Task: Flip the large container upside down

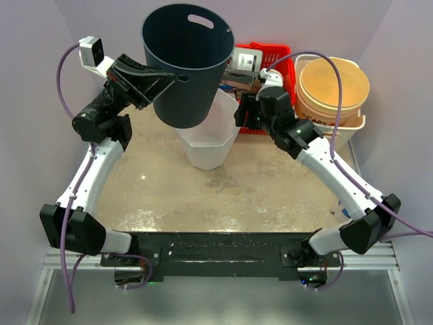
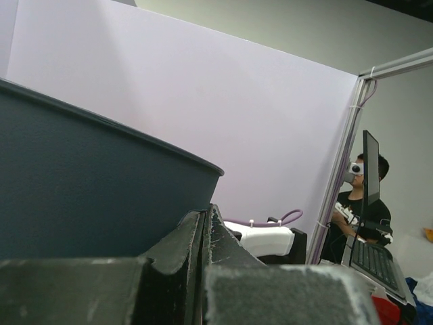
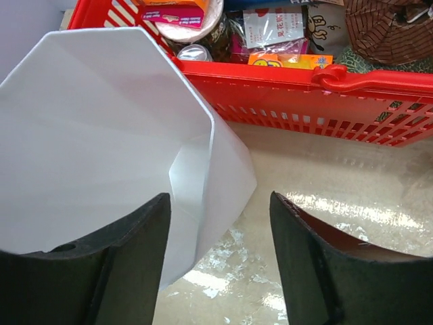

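Large container point(image 1: 184, 95) point(image 2: 88, 189): dark blue-grey, round, tapering toward its base, a handle slot cut near the rim. It stands mouth up and slightly tilted at the rear centre of the table point(image 1: 270, 183), directly above a white faceted bin point(image 1: 210, 145) point(image 3: 88, 122). Its base overlaps the white bin's opening, and it cannot be determined whether the base rests in that bin or hangs clear of it. Left gripper point(image 1: 174, 80) point(image 2: 206, 213): fingers clenched tight on the container's wall just below the rim on its left side, with the arm reaching in from the left. The left wrist view shows the two fingers pressed together, with the container's wall and rim rising beside them. Right gripper point(image 1: 242, 114) point(image 3: 220, 203): fingers released and spread, holding nothing. It sits low at the right side of the white bin. One finger is in front of the bin's wall and the other is over bare table, and contact with the bin cannot be confirmed. A red basket point(image 1: 274, 51) point(image 3: 304, 88) of packaged goods sits behind the bin, and a tan bucket point(image 1: 335, 81) stands to its right.
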Controlling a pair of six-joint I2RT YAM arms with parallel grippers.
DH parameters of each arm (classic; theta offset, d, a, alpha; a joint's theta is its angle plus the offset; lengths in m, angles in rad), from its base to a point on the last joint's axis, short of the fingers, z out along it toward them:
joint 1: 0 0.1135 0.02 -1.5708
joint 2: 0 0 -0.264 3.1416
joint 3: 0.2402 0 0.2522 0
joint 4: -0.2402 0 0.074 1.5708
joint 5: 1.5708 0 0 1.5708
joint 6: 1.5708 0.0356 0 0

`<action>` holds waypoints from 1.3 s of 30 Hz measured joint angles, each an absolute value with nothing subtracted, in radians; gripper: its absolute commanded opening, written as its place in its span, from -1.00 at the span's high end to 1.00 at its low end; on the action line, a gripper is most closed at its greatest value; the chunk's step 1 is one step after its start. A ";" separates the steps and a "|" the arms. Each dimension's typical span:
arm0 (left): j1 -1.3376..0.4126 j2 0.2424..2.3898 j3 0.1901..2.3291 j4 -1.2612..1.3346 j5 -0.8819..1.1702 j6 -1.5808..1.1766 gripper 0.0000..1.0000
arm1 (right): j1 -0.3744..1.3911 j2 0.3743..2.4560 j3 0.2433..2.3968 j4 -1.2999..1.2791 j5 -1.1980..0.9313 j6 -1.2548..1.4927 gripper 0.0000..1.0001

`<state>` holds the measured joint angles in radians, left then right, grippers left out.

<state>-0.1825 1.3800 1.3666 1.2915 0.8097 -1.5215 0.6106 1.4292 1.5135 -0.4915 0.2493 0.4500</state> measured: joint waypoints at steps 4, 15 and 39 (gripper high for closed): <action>-0.183 1.380 1.344 1.292 0.812 -1.522 1.00 | 0.611 1.423 1.514 -0.493 0.244 0.449 -0.42; -0.183 1.378 1.323 1.292 0.816 -1.522 1.00 | 0.610 1.299 1.519 -0.495 0.245 0.461 -0.51; -0.183 1.336 1.245 1.293 0.915 -1.587 1.00 | 0.501 1.404 2.142 -0.539 -0.014 0.476 -0.62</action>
<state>-0.1825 1.3365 1.2449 1.2930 0.9146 -1.5867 0.5007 1.4044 2.1418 -0.5392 -0.0139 0.4755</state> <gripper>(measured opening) 0.015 0.818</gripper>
